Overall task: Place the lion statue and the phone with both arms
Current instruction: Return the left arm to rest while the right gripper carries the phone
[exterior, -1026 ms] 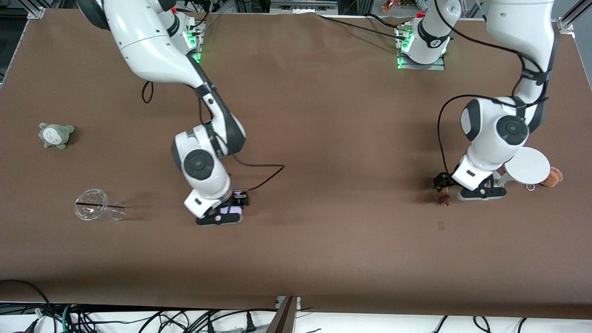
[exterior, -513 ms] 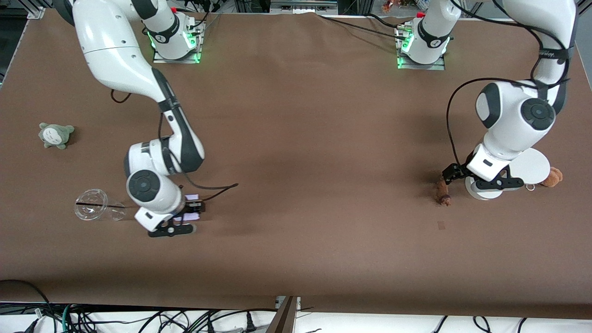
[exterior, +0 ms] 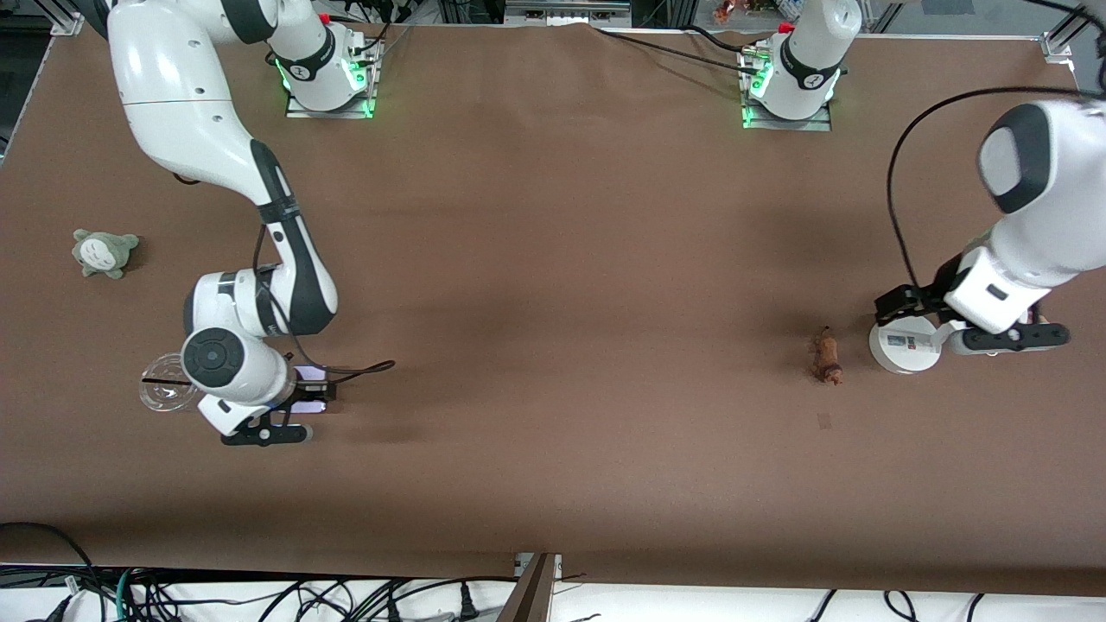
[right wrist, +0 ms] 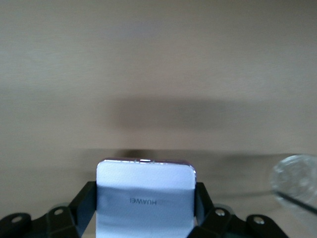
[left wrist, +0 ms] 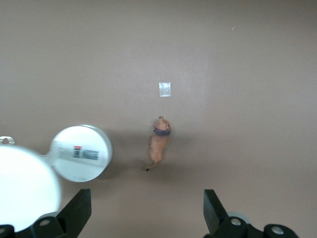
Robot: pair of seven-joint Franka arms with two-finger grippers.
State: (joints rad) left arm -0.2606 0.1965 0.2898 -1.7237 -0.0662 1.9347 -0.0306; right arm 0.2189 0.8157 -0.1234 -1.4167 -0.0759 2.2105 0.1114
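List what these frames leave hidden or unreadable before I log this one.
- Phone: right wrist view cuts off its lower part; front view hides most of it under the right gripper.
- Clear cup: partly covered by the right arm in front view, blurred at the right wrist view's edge.
- White stand: label too small to read.

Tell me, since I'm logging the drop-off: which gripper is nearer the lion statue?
Left. The open left gripper hangs over the white stand beside the lion statue; the right gripper, clamping the phone, is toward the right arm's end.
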